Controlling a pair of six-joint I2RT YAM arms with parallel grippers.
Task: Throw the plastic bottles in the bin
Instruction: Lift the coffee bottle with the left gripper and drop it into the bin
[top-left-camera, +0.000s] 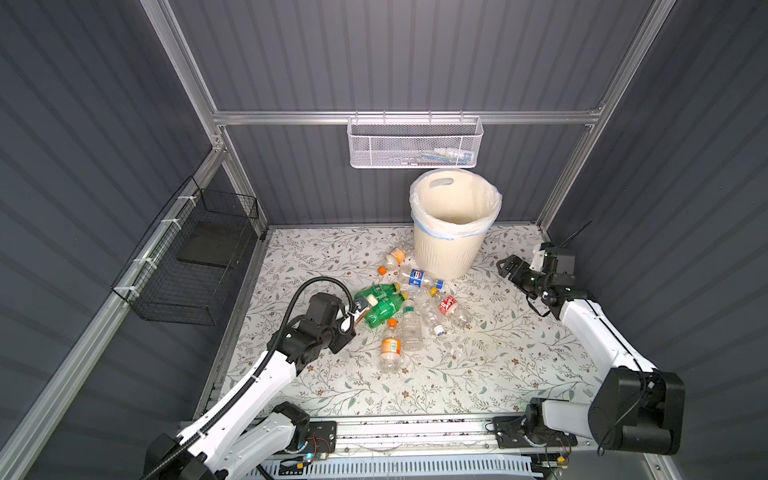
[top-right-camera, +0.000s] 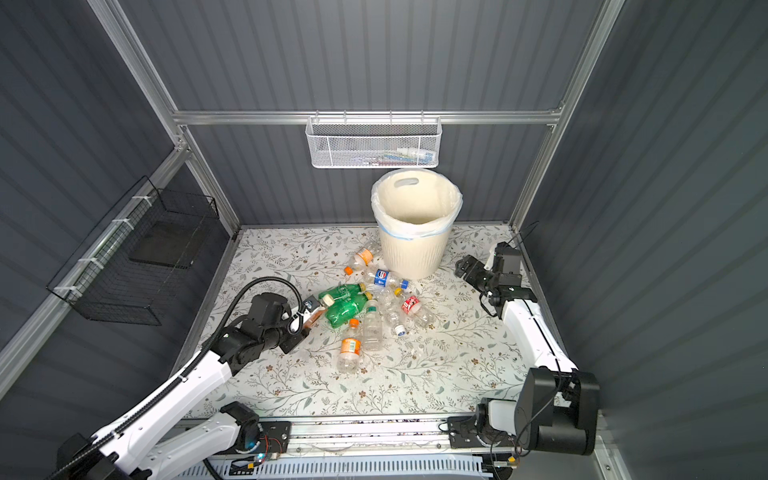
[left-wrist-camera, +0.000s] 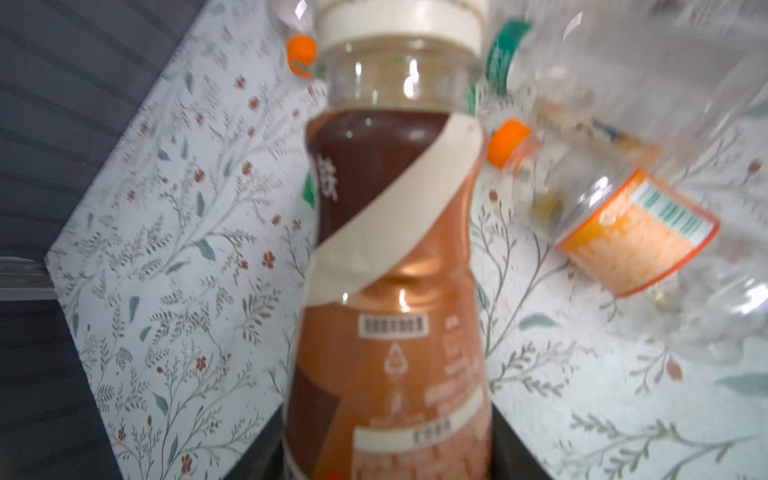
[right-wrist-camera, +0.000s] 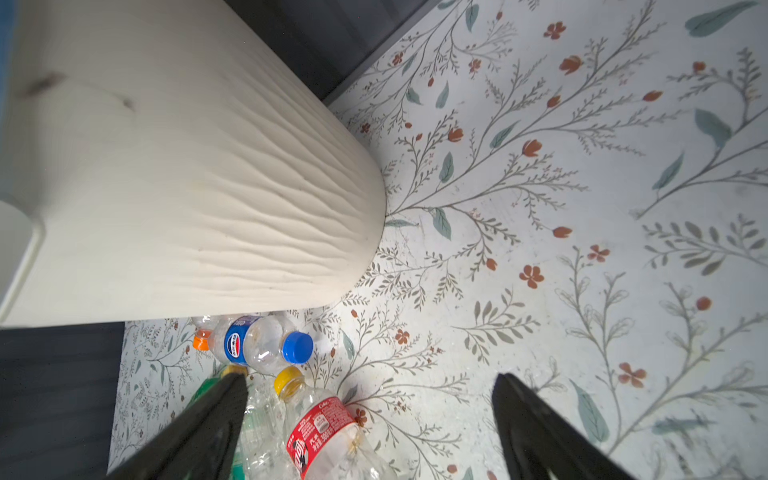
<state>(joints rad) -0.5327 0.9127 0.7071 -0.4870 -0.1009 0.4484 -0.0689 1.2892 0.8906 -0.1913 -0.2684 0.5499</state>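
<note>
Taking the way the right pincer (right-wrist-camera: 370, 376) points as twelve o'clock, its two black fingers (right-wrist-camera: 208, 424) stand wide apart with nothing gripped between them, above the floral tabletop (right-wrist-camera: 582, 208). The bin (right-wrist-camera: 187, 187), cream-white with a rippled wall, stands at about ten o'clock, and a dark wall (right-wrist-camera: 311, 37) rises beyond it towards twelve. A clear blue-capped bottle (right-wrist-camera: 257, 343) lies on its side near the bin's foot, with an orange cap (right-wrist-camera: 201, 343) at its nine o'clock. At its six o'clock lies a red-labelled bottle (right-wrist-camera: 320, 432) with a yellow cap. A crushed clear bottle (right-wrist-camera: 259, 432) lies between that one and the nine-o'clock finger. A green bottle (right-wrist-camera: 203, 388) shows just beyond that finger.
</note>
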